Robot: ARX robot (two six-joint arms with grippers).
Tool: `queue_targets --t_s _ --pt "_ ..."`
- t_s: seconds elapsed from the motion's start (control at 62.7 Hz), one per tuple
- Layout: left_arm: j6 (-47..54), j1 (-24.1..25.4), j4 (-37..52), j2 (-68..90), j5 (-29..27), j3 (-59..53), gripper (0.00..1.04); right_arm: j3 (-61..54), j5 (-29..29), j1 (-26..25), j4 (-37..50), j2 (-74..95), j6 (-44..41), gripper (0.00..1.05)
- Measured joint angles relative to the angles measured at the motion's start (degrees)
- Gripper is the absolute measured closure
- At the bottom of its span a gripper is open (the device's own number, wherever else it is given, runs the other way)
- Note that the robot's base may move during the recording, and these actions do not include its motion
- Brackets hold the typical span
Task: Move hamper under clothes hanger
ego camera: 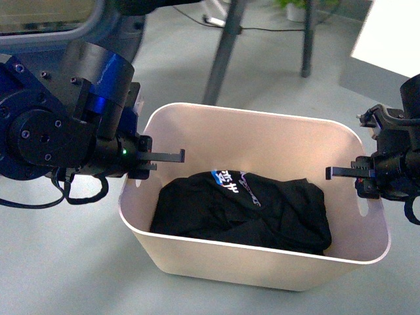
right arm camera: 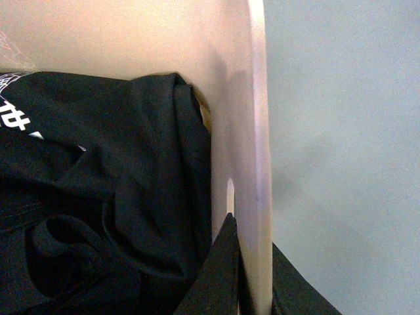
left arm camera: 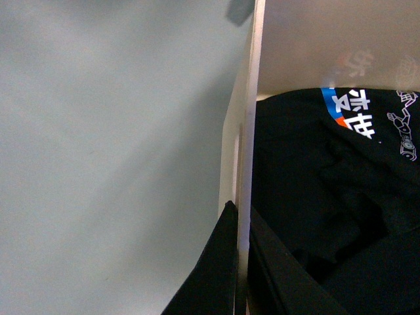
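- Background: a plain grey-green floor (ego camera: 79, 262) fills the front view. A pale framed panel (ego camera: 46, 16) sits in the upper left corner.
- Left of frame: the left arm (ego camera: 59, 125), blue and black, reaches in from the left edge, with a black cable (ego camera: 65, 193) looped below it.
- The left gripper (ego camera: 157, 157) sits at the left short side of the hamper (ego camera: 262, 262). In the left wrist view, one of its fingers (left arm camera: 213, 275) lies outside the wall and the other inside. Both lie against the wall, so the grip is clamped on the hamper.
- Centre of frame: the hamper stands upright on the floor, lower centre. A slot handle (left arm camera: 237, 147) shows in the gripped wall.
- A crumpled black garment (ego camera: 262, 210) with a blue and white print (ego camera: 226, 177) lies in the bottom of the tub.
- Upper centre: two dark grey legs of the clothes hanger (ego camera: 223, 59) stand beyond the far rim of the hamper, one slanted and one nearly upright. Only the legs show.
- Right of frame: the right gripper (ego camera: 348, 172) sits at the right short side. In the right wrist view, its fingers (right arm camera: 210, 275) straddle the wall beside the slot and are closed on the hamper.
- Upper right corner: a white slab (ego camera: 387, 39) lies on the floor.
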Motion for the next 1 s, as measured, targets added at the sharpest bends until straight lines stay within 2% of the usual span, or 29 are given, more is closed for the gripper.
queue_targets --t_s 1.005 --pt "-0.02 -0.68 0.11 -0.11 0.26 0.13 1.01 -0.07 0.20 -0.61 0.07 -0.04 -0.02 1.02"
